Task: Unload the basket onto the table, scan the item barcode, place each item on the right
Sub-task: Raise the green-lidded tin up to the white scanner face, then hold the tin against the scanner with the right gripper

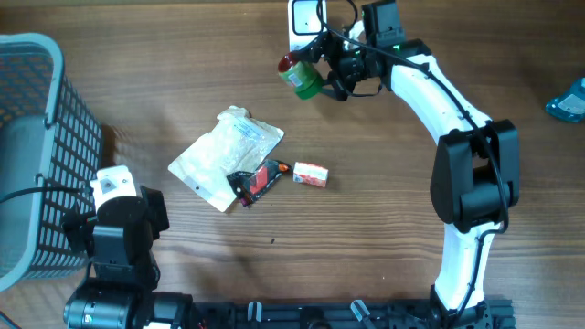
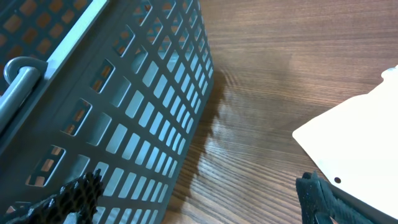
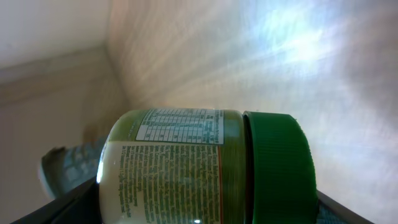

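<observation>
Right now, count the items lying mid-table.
3: a white pouch, a black-red packet at its lower right edge, a small box just right of that. The pouch may hide more.

Wooden tabletop, contents.
Grey mesh basket at left edge; white pouch mid-table, dark packet touching its lower corner, small red-and-white box just beside; blue object at right edge.
</observation>
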{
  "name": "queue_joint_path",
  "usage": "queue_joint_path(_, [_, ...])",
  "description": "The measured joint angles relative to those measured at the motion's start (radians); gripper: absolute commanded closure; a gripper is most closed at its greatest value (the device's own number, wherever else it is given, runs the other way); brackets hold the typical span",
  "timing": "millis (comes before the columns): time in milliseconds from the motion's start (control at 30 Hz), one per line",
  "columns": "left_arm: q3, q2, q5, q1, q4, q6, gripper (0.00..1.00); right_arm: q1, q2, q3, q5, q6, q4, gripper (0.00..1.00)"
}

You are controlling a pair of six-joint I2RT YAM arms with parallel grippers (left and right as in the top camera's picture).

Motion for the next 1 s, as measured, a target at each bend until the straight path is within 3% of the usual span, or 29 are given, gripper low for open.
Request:
queue_joint_path(200, [0.0, 0.0, 0.0, 0.0, 0.0, 0.0, 0.0, 0.015, 0.0, 0.036, 0.243, -0.133, 0.048, 0.34])
queue_joint_path(367, [0.0, 0.0, 0.0, 0.0, 0.0, 0.0, 0.0, 0.079, 0.0, 0.065, 0.437, -0.251, 0.108, 0.25])
queue_joint_path(667, [0.0, 0.0, 0.0, 0.0, 0.0, 0.0, 0.0, 0.172, 0.002, 0.069, 0.9, -0.476, 0.23, 0.25])
queue_joint_path(1000, [0.0, 0.0, 0.0, 0.0, 0.0, 0.0, 0.0, 0.192, 0.032, 0.073, 1.048, -0.652, 0.47, 0.23])
